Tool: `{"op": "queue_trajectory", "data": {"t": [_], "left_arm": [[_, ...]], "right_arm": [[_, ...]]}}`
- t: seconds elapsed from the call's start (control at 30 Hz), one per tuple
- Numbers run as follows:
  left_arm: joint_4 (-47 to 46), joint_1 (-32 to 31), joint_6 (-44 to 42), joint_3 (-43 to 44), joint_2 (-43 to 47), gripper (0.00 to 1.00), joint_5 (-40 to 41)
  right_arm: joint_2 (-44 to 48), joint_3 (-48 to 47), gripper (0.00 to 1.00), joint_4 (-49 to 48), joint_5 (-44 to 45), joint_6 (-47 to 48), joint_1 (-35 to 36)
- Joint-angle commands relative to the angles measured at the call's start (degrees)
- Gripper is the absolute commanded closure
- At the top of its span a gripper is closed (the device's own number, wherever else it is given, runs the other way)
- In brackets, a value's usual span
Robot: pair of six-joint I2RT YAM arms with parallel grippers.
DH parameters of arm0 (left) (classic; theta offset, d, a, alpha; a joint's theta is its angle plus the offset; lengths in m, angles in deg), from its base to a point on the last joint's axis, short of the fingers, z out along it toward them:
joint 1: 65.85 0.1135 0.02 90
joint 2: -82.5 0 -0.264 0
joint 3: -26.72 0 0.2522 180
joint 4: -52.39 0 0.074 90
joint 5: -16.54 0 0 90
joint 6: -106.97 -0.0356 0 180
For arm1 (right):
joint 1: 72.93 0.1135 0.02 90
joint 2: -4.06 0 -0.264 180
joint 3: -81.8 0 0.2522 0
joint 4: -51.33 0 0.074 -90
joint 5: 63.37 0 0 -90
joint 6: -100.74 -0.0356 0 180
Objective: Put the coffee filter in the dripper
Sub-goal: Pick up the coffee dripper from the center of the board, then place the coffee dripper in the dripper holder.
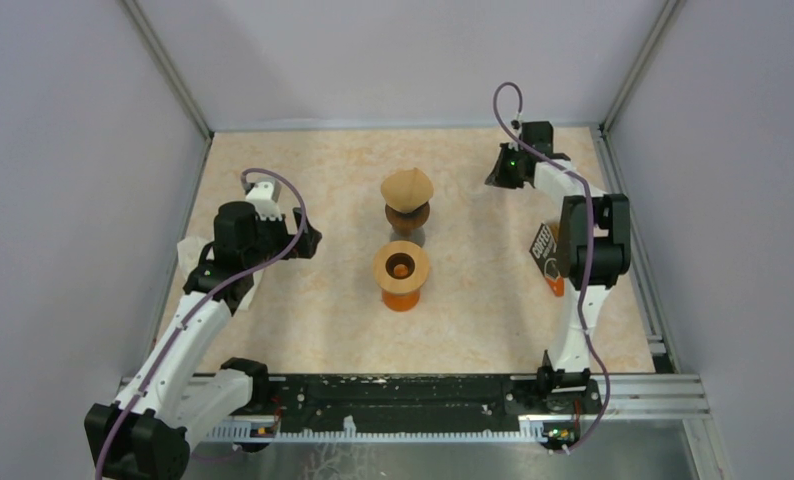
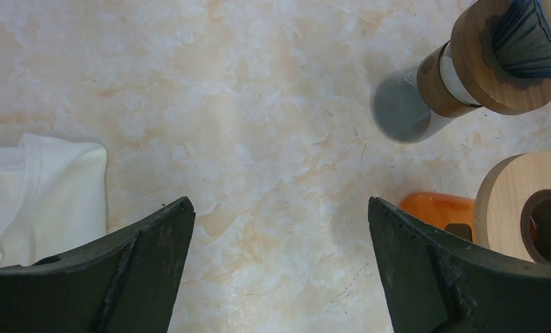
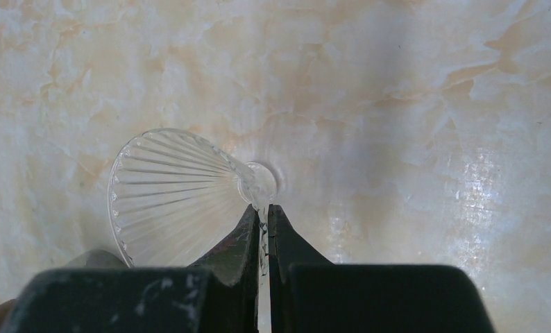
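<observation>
The coffee filter (image 1: 406, 187), a tan paper cone, rests point-up on a wood-collared glass carafe (image 2: 425, 97) at mid-table. The dripper (image 3: 179, 201) is a clear ribbed glass cone standing upright on the table at the back right. My right gripper (image 3: 264, 208) is shut on the thin glass edge at its wide end; in the top view that gripper (image 1: 501, 172) points down at the table. My left gripper (image 2: 278, 202) hangs open over bare table left of the carafe, with nothing between its fingers, and in the top view it (image 1: 308, 240) sits at the left.
An orange stand with a wooden ring top (image 1: 402, 270) stands just in front of the carafe, also at the left wrist view's right edge (image 2: 519, 208). A white cloth (image 1: 188, 255) lies at the left wall. A black-and-orange packet (image 1: 545, 255) sits by the right arm.
</observation>
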Motion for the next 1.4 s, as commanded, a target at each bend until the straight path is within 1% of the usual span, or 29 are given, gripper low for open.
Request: {"op": "queue_trajectory", "data": {"t": [0.0,0.23,0.4,0.6,0.8,0.87,0.97,1.13,1.37], "left_arm": [[-0.80,0.31,-0.55,0.25,0.49,0.01,-1.27],[-1.07,0.24,-0.40,0.16,0.71,0.01,-2.19],[-1.39,0.23,0.29,0.12,1.10,0.01,-3.87],[-3.13,0.23,3.32,-0.66,1.65,0.01,-8.32],[-2.56,0.23,6.33,0.48,0.98,0.01,-11.70],[-2.25,0.28,7.42,0.82,0.54,0.01,-14.40],[-1.23,0.23,10.07,1.40,0.09,0.01,-18.41],[0.19,0.23,13.73,2.02,0.55,0.02,-21.88],[0.87,-0.01,18.57,2.53,1.30,0.05,-24.90]], "right_arm": [[4.91,-0.60,1.00,-0.58,-0.66,-0.75,-0.60],[10.77,3.65,1.00,0.79,-1.87,-1.90,-0.64],[17.71,9.86,1.00,1.01,-2.54,-3.40,-0.68],[27.46,14.72,1.00,5.01,-4.38,-3.67,-0.67],[37.89,19.72,1.00,8.89,-5.62,-3.93,-0.47],[40.68,20.92,1.00,10.29,-6.64,-4.22,-0.12],[44.82,21.98,1.00,12.25,-6.48,-4.51,1.24],[50.13,22.80,1.00,15.04,-5.97,-5.26,4.91],[53.03,21.29,1.00,18.34,-3.06,-7.40,12.84]]}}
